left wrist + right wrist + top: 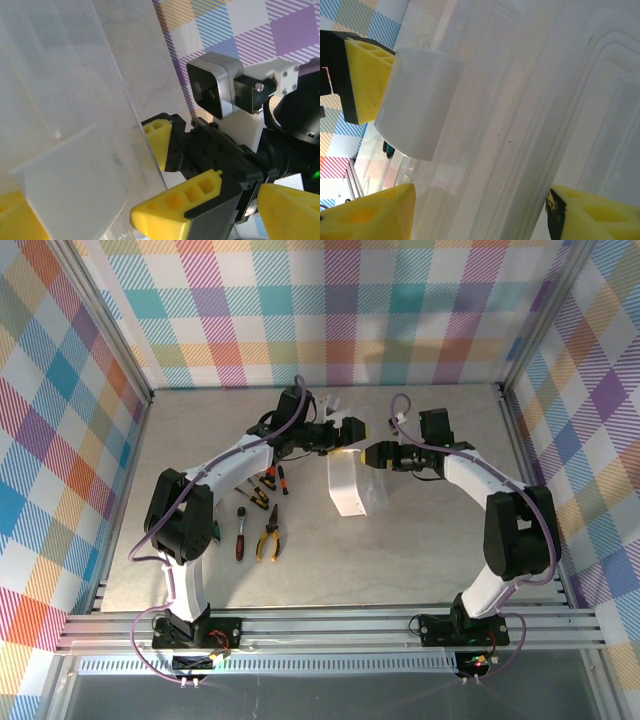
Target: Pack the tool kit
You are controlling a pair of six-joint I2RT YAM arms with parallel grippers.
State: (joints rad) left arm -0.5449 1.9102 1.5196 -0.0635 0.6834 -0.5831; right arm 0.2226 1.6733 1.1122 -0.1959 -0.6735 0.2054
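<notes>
The case [350, 485] sits on the table [420, 550] near its middle, between the two arms; the left fingers [287, 210] stand spread wide at its far end, one just beside a white tab [420, 100], gripping nothing; the right fingers [175, 207] are part open astride the case's thin wall, and I cannot tell whether they pinch it; yellow pliers [267, 540] and a red-and-black screwdriver [241, 530] lie loose to the left.

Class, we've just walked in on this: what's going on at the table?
Both arms meet over the translucent white case mid-table. The left gripper is open, one finger beside a white tab on it; the right gripper straddles the case, grip unclear. The yellow-handled pliers and red-and-black-handled tools lie unpacked on the table beside the left arm.
</notes>
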